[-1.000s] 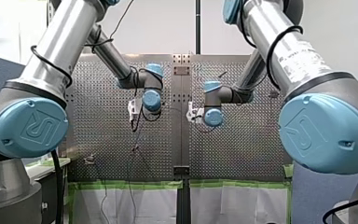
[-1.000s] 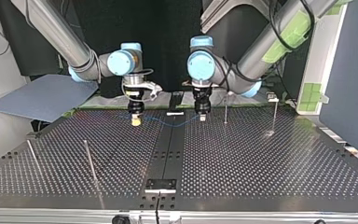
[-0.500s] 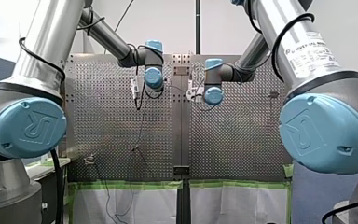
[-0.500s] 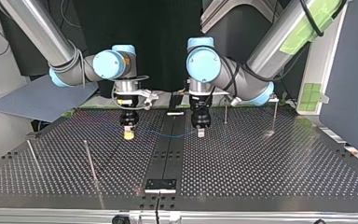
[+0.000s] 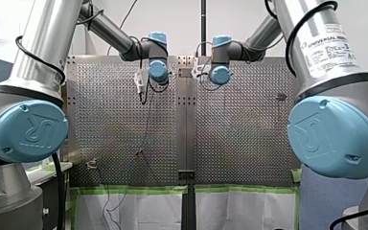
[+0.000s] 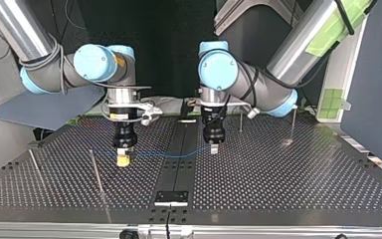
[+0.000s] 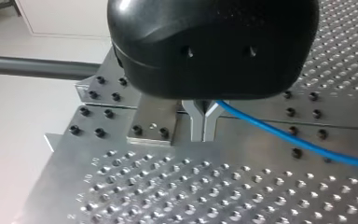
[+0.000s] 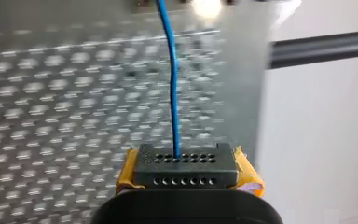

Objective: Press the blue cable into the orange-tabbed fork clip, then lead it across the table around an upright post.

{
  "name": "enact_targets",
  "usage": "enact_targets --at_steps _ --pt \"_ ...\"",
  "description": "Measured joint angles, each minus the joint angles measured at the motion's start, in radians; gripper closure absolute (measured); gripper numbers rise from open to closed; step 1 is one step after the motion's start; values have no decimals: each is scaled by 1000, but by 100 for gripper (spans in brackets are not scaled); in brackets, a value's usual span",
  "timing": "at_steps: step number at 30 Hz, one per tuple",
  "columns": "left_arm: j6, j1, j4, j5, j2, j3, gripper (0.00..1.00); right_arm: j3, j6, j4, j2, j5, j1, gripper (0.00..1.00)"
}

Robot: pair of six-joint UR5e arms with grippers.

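Note:
The thin blue cable (image 6: 154, 152) hangs in a shallow sag between both grippers, just above the perforated table (image 6: 288, 184). My left gripper (image 6: 214, 147), at the top view's right of centre, is shut on one part of it. In the left wrist view its metal fingers (image 7: 204, 119) pinch the cable (image 7: 270, 128), which trails away over the table. My right gripper (image 6: 123, 158), with yellow pads, is shut on the cable further along. The right wrist view shows the cable (image 8: 172, 70) running straight out from its pads (image 8: 186, 158). No orange-tabbed clip can be made out.
Thin upright posts stand at the top view's left (image 6: 95, 172) (image 6: 34, 167) and at the back right (image 6: 240, 119) (image 6: 293, 124). A small metal plate (image 6: 171, 197) sits at the near edge on the dark centre strip. A grey-blue sheet (image 6: 45, 102) lies beyond the table's left.
Both arms have carried the cable from the table's far side toward the top view's camera. The right gripper came further and drifted to that view's left. Both grips stayed shut.

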Motion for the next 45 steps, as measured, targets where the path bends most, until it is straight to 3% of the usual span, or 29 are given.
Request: enact_targets --at_steps 6,18,28,37,45 --pt "13 -3 -40 1 0 49 100 -9 5 11 -56 0 -14 100" --pt "21 -13 -113 14 0 160 100 -10 15 43 -154 1 -87 100" --pt "24 -23 -167 58 -31 243 100 -10 18 65 -161 3 -171 100" --pt "24 -36 -206 86 -54 320 100 -10 17 65 -158 3 -200 100" --pt "24 -80 -273 129 -118 390 100 -9 18 66 -149 3 -223 100"
